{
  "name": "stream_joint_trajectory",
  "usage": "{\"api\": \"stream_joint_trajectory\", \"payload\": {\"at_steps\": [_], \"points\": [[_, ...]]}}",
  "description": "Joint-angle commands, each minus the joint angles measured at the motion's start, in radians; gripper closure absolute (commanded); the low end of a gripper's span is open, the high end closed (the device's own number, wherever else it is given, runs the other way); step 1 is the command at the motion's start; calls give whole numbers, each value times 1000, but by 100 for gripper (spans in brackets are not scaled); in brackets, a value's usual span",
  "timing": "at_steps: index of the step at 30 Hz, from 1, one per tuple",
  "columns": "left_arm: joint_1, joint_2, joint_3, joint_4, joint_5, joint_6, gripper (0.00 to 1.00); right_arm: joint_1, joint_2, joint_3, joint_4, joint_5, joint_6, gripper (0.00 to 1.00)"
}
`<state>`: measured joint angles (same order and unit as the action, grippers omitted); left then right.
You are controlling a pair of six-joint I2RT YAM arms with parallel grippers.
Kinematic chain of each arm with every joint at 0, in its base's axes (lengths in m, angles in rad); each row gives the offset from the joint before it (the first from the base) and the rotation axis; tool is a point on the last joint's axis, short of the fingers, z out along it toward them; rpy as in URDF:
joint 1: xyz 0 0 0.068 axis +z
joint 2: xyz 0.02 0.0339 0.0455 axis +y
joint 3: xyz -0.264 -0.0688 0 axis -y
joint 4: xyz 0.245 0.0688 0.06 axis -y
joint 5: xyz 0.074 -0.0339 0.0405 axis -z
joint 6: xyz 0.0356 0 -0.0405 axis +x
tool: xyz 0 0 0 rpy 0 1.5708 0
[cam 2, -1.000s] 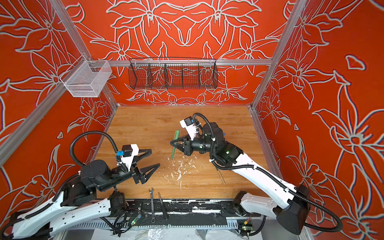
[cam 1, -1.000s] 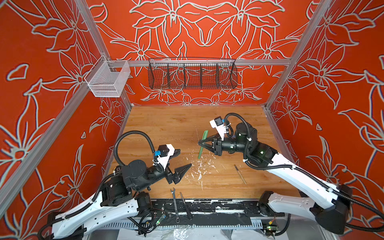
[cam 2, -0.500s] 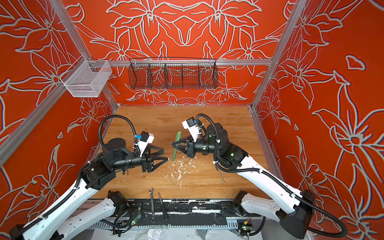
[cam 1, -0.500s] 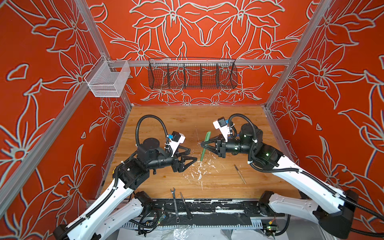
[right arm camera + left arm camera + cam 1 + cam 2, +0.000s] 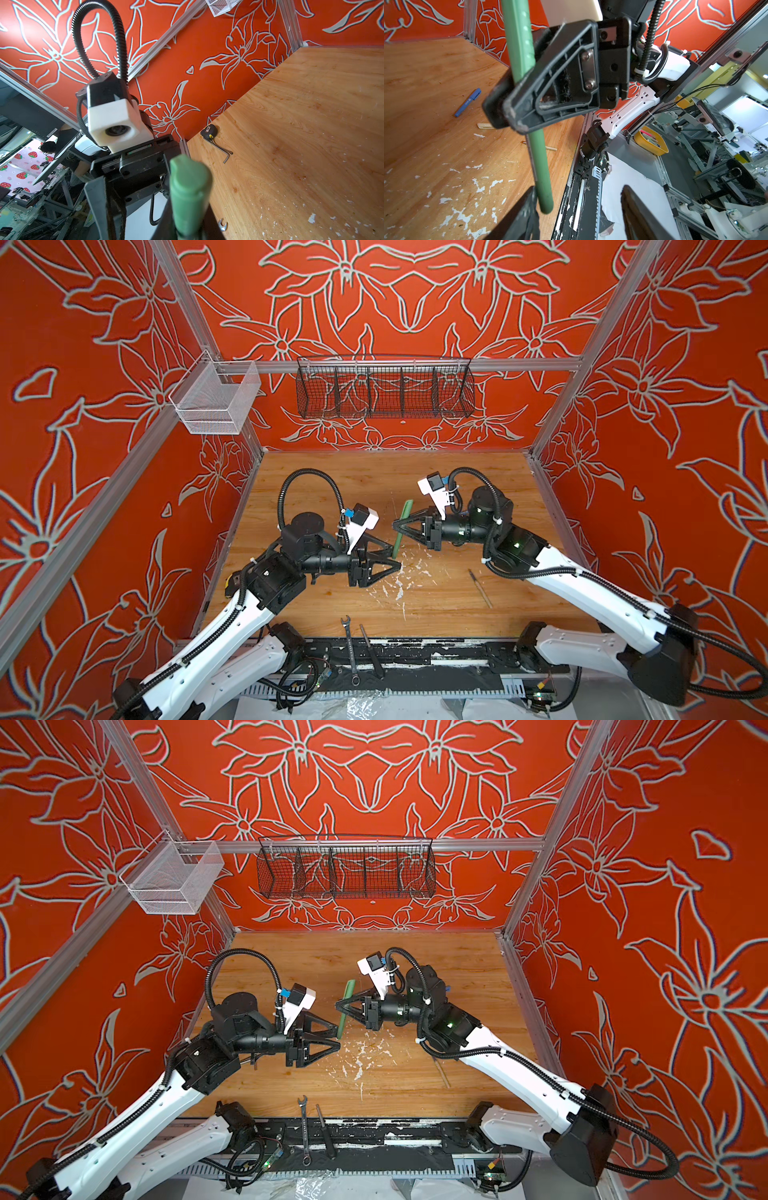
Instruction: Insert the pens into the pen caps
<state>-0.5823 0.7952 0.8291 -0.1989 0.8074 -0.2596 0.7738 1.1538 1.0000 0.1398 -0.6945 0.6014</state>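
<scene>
At six o'clock on the front rail lie a silver open-ended steel wrench (image 5: pixel 349 649) and, at its three o'clock, a slim black tool (image 5: pixel 371 651). On the scuffed wooden table (image 5: pixel 436 601), at about four o'clock, a thin tan pen (image 5: pixel 480 588) lies flat, clear of both arms.

Toward the centre, the black, triangular-fingered left gripper (image 5: pixel 397 558) points to three o'clock with its jaws spread. The bottom end of a thin plastic green pen (image 5: pixel 398 541) hangs between them. In the left wrist view that end sits just beside one finger (image 5: pixel 527 216), well apart from the opposite one. The pen is off the wood, leaning from seven o'clock toward one o'clock.

The black right gripper (image 5: pixel 395 524), pointing to nine o'clock, is pressed together on the pen's middle, pinching it. Above the pinch the pen is thicker and paler, with a row of small bumps.

The left wrist view also shows a blue pen (image 5: pixel 468 102) and a short cream cap (image 5: pixel 484 125) lying on the wood beyond, near each other but apart.

At twelve o'clock a black wire basket (image 5: pixel 384 391) hangs on the back wall, and a white mesh basket (image 5: pixel 216 406) hangs at ten o'clock.
</scene>
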Motion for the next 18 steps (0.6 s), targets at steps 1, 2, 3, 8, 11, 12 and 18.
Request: {"api": "stream_joint_trajectory", "payload": {"at_steps": [1,2,3,8,11,12,18], "points": [[4,-2,-8,29,30,-1,40,-1,9,-8,104,-14,43,100],[4,-2,-8,26,30,1,42,-1,12,-5,107,-13,44,100],[4,-2,-10,27,30,2,43,-1,15,-4,113,-10,47,100],[4,5,-12,36,29,-2,50,-2,30,-16,163,-1,72,100],[4,9,-12,38,24,-2,54,0,35,-24,187,1,85,100],[4,9,-12,39,21,-2,55,0,36,-24,186,2,84,100],[4,15,-6,36,6,2,67,0,28,-35,176,15,73,100]]}}
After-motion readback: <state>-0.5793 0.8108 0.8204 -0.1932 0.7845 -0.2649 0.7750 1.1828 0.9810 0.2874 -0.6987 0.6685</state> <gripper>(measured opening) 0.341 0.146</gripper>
